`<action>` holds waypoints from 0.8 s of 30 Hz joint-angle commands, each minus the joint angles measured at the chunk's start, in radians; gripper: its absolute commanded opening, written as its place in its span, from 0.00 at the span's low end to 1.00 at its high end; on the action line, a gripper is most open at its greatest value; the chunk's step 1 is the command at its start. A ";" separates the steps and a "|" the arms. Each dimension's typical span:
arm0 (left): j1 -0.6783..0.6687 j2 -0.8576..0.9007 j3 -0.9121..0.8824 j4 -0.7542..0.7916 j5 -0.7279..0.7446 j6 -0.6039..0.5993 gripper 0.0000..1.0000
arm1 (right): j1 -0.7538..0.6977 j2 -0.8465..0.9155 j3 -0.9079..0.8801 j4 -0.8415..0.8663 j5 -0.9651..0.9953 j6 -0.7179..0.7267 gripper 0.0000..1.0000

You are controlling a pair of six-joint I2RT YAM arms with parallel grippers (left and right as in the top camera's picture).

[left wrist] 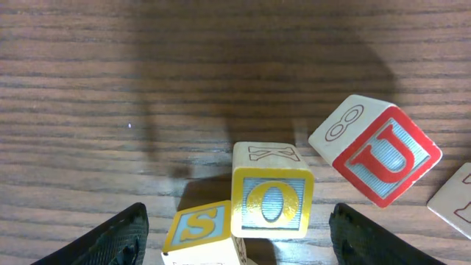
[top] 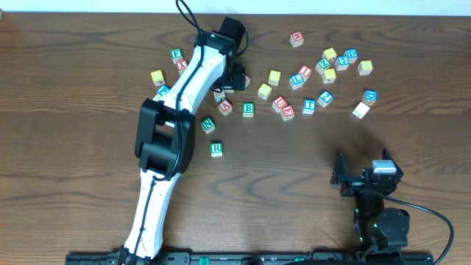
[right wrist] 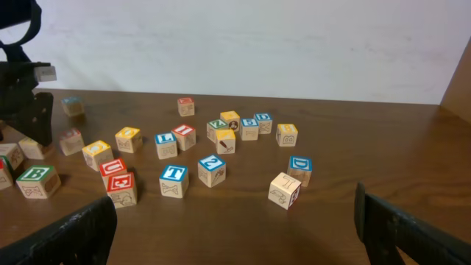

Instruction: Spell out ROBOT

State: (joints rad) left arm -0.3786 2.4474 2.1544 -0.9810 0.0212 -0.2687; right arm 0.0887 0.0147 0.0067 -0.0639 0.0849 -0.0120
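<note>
straddling the yellow o cube near the table's far edge, left claw part-open, gripping nothing yet.

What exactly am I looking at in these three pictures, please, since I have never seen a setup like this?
These are two robot arms at a wooden table, each ending in a two-finger gripper. One picture looks down from above the table; the other two come from small cameras on each wrist, so each shows its own dark fingertips at the bottom edge.

Scattered on the table are small wooden letter cubes. The green R sits apart, nearer the robot; the green B and blue T lie among the rest.

The left gripper reaches into the pile, its fingers either side of a yellow O cube. A yellow S cube touches it, and a red U cube lies tilted nearby. No grip is visible yet.

The right gripper waits open, holding nothing.
</note>
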 commanded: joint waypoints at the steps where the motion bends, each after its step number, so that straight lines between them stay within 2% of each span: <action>1: 0.002 0.022 -0.010 0.007 0.001 0.010 0.78 | -0.006 -0.003 -0.001 -0.004 -0.002 -0.011 0.99; 17: 0.002 0.024 -0.026 0.056 0.000 0.029 0.77 | -0.006 -0.003 -0.001 -0.004 -0.002 -0.012 0.99; 20: 0.002 0.024 -0.026 0.056 0.000 0.029 0.64 | -0.006 -0.003 -0.001 -0.004 -0.002 -0.012 0.99; 24: 0.002 0.024 -0.032 0.060 0.000 0.033 0.64 | -0.006 -0.003 -0.001 -0.004 -0.002 -0.012 0.99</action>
State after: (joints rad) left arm -0.3786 2.4485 2.1349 -0.9222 0.0212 -0.2497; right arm 0.0887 0.0147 0.0067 -0.0639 0.0849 -0.0120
